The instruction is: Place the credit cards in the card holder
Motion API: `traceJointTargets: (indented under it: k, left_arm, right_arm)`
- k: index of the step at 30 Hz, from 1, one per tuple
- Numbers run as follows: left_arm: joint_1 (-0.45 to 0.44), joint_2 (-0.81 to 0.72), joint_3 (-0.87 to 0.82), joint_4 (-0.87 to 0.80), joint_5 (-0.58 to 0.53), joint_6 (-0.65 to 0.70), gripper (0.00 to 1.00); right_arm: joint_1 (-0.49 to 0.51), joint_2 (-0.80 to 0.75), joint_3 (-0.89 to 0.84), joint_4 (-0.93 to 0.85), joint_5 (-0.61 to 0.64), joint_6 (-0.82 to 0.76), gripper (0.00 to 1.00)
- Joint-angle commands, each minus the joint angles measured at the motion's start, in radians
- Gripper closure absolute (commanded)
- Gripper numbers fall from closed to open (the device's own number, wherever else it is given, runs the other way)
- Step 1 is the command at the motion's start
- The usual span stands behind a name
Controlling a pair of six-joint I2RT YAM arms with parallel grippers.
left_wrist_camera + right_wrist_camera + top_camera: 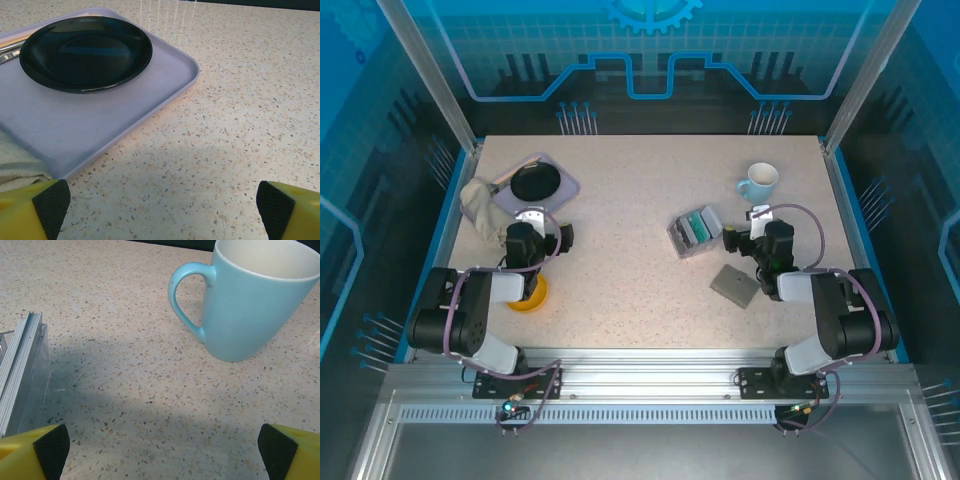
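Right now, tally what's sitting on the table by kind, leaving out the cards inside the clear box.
Mug: 1
Black plate: 1
Tray: 1
Cloth: 1
Clear slotted box: 1
Card holder: 1
Yellow bowl: 1
Total: 7

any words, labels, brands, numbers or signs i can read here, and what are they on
None can be read.
mug: plain blue, no print on the side shown.
cards in the clear box: too small to read.
card holder: blank grey face.
back wall: a gear sign, no words.
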Motion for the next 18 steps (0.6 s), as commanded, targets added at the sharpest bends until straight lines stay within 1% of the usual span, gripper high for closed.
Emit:
traceJointTargets:
  k: [1,18]
  left_arm:
    - [0.009,-0.004,0.019,0.005,0.025,0.022,0.01]
    - [0.009,-0.004,0.018,0.005,0.025,0.022,0.01]
  right_arm:
    - [-0.019,0.004,0.020,0.026,-0.010,0.010,0.00]
    - [-0.024,0.004,0.020,0.026,-0.017,0.011,0.00]
